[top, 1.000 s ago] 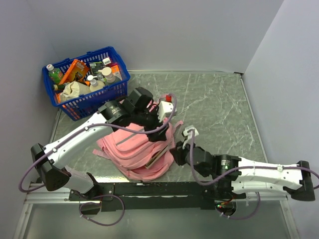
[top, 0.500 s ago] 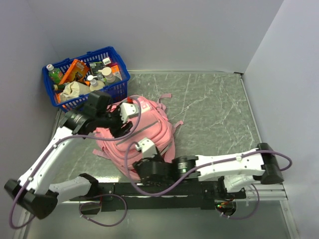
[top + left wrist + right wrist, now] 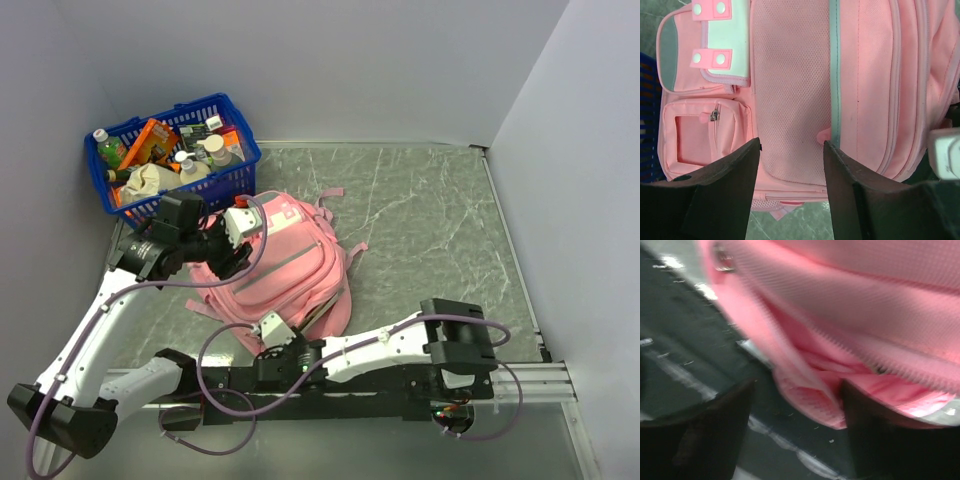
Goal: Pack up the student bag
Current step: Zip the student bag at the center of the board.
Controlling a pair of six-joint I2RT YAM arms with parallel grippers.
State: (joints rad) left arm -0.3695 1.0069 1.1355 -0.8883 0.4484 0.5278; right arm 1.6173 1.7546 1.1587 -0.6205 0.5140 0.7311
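Left gripper (image 3: 791, 142) wide apart above student bag (image 3: 790, 75); right gripper (image 3: 797, 385) wide at its near edge.

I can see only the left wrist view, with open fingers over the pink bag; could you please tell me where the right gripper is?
Observer: The right gripper is low at the near edge of the bag, on the side closest to the arm bases.
Operator: Thank you. Is it gripping the fabric?
Observer: No, its fingers stand apart, and a fold of the bag's edge lies just ahead of them.
Operator: And what is the blue thing at my left edge?
Observer: That is a blue basket, filled to the rim, behind the bag near the far left corner.
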